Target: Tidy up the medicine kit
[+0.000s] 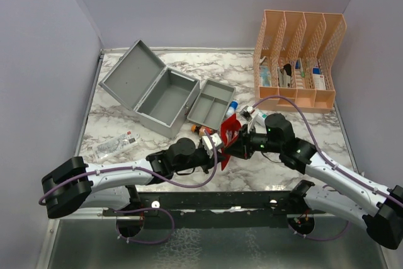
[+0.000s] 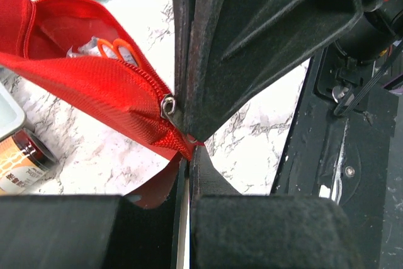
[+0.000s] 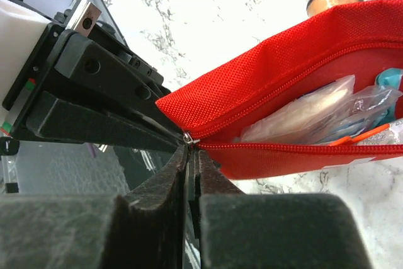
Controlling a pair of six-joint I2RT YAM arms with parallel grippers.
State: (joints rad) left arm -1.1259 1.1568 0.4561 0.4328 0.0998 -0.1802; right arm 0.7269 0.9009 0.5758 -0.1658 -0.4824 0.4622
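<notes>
Near edge: the left gripper (image 2: 188, 167) is clamping the end corner of the red pouch (image 1: 230, 131). The right gripper (image 3: 189, 155) is pinching its zipper pull (image 3: 187, 138). The pouch is gaping, showing orange-handled scissors (image 2: 116, 48). Farther back on the left, the medicine kit (image 1: 165, 96) is sitting open, lid tilted back, with its inner tray (image 1: 211, 105) lying just beside it. The peach organizer (image 1: 299, 61) is standing far right.

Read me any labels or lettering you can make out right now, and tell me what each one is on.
No text can be read in any view.
Brown bottle: dark print on an orange label, too blurred.
Boxes in the peach organizer: print too small.
Clear packet on the table: markings too small.
Red pouch: no lettering in view.
</notes>
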